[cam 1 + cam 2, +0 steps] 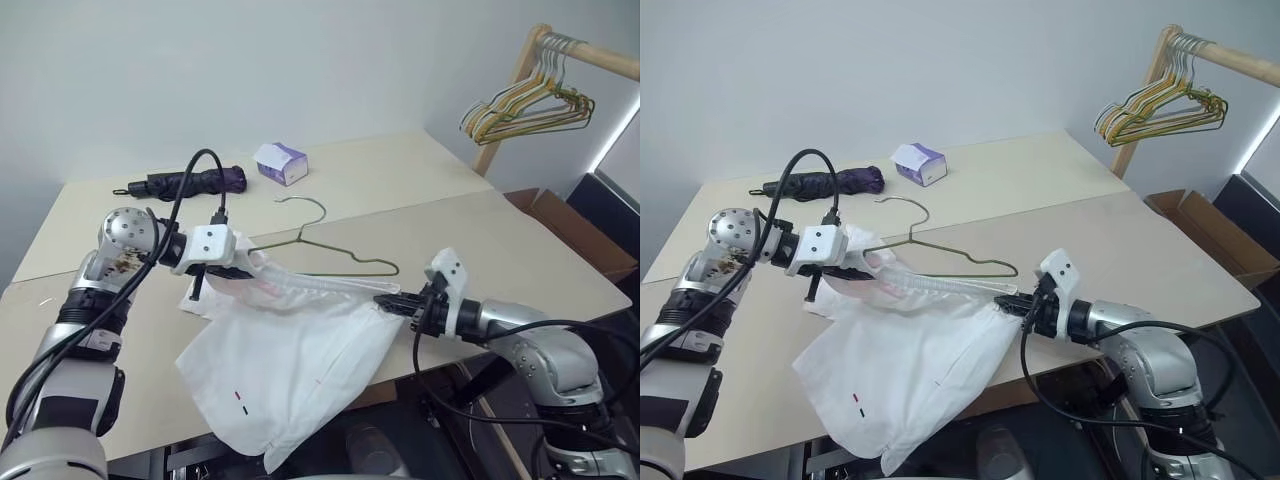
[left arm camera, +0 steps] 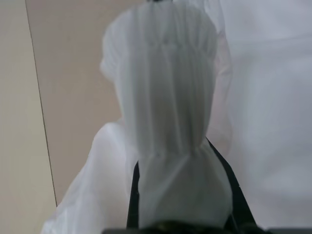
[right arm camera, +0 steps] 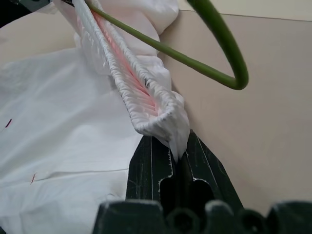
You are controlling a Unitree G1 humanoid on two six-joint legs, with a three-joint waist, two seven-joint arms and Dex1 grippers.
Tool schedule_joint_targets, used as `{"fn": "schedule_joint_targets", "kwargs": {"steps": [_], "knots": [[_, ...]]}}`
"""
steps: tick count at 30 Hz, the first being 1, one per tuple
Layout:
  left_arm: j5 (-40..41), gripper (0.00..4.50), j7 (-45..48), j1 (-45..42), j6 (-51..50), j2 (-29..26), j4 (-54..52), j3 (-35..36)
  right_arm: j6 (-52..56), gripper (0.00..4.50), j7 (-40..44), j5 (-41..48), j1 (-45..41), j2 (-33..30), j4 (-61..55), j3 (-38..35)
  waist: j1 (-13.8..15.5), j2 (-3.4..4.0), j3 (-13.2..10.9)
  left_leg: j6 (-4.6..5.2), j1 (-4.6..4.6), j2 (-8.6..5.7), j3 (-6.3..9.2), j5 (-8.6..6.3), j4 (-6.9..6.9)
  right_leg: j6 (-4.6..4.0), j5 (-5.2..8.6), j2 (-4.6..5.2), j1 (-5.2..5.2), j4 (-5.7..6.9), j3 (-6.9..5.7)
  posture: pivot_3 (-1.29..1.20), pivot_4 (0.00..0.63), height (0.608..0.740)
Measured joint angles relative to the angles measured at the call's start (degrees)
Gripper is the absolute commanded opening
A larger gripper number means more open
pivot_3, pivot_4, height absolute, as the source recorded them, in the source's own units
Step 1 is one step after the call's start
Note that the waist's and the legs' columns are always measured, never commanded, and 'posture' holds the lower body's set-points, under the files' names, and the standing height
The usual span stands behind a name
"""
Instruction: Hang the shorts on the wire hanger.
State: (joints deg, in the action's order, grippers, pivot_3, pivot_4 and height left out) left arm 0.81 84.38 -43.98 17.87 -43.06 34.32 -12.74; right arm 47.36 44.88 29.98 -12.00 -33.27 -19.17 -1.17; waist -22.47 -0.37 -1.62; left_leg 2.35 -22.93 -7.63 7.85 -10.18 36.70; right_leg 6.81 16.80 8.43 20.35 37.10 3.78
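White shorts hang stretched between my left end effector and right end effector, both clamped on the waistband; that thin pinch could slip before reaching the wire hanger.

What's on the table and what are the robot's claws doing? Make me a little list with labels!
left claw: shut on one end of the waistband
right claw: shut on the other end of the waistband
shorts: white, waistband stretched between the claws, rest draped on the table and over its front edge
wire hanger: lying flat on the table, just behind the waistband
also on table: folded umbrella, small box
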Motion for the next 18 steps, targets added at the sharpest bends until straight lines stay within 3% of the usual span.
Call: {"fn": "schedule_joint_targets", "kwargs": {"steps": [18], "knots": [[8.3, 0.00, 6.8, 0.0, -4.2, 1.5, -1.0, 0.3, -0.9, 0.03, 4.8, 3.5, 0.9, -7.8, 4.5, -1.8, -0.6, -0.01, 0.0, 0.04, -0.05, 0.01, -0.01, 0.02, 0.00, 0.01, 0.00, 0.01, -0.05, 0.01, -0.01, -0.39, 0.000, 0.740]]}}
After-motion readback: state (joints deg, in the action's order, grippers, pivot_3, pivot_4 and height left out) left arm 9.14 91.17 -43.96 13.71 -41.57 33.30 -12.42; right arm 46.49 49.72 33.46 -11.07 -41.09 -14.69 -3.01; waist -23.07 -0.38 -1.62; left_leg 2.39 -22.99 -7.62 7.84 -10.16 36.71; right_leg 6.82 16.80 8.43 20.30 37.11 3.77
